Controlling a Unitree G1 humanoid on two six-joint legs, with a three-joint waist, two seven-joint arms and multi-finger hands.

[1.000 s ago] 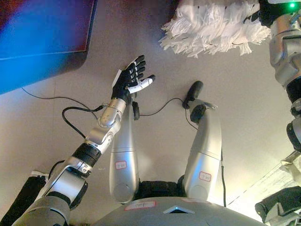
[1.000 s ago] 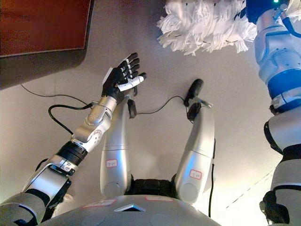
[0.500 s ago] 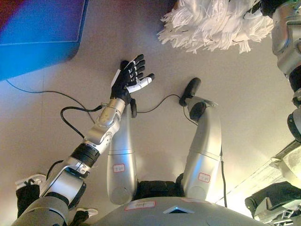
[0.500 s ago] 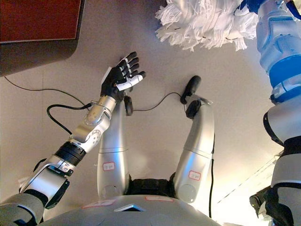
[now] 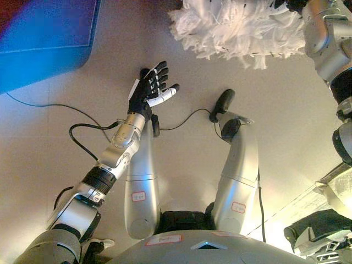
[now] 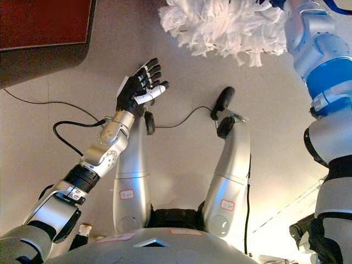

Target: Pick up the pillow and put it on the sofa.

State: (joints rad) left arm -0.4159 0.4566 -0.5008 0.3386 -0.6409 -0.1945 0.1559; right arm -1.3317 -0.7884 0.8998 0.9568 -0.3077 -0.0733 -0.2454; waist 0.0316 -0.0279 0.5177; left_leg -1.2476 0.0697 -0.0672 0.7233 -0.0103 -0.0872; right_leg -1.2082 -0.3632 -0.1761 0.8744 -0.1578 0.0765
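Observation:
The pillow (image 5: 231, 27) is white and shaggy, with long fringes. It hangs above the beige floor at the top of the view, also in the right eye view (image 6: 220, 25). My right arm comes down the right side, and my right hand (image 5: 295, 4) is at the pillow's right end by the top edge, with its fingers hidden in the fringes. My left hand (image 5: 151, 88) is open, fingers spread, held over the floor below and left of the pillow, apart from it. A dark red furniture surface with a dark edge (image 6: 44, 27), possibly the sofa, fills the top left corner.
A dark object (image 5: 313, 231) and a pale strip lie at the lower right corner. Beige floor lies between the red furniture and the pillow.
The pillow has swung to the left and hangs a little lower in the view. My left hand has stayed open in nearly the same place.

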